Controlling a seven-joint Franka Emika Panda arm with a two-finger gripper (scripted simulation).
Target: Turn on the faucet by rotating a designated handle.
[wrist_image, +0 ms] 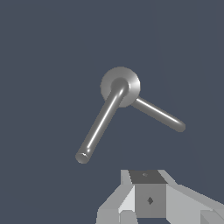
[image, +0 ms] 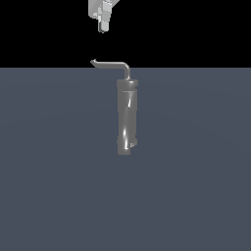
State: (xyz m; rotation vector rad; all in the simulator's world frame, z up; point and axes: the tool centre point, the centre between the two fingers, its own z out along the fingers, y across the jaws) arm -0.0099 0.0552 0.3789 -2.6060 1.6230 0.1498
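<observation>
Nothing of the turning looks done yet: the handle [image: 112, 63] sticks out sideways from the top of the faucet [image: 127, 116], which stands upright on the grey worktop [image: 54, 186], and I am not touching it. My tool [image: 102, 27] hangs above the handle's upturned tip, apart from it and holding nothing; whether its jaws are parted I cannot tell.

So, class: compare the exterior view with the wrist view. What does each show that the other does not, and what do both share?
Only the exterior view shows the faucet side-on, its whole upright cylinder, with the gripper hanging above the handle tip, apart from it. Only the wrist view looks straight down on the round cap, revealing two rods spreading from it, one longer, one shorter. Both show faucet, handle, gripper and the plain grey-blue floor.
</observation>
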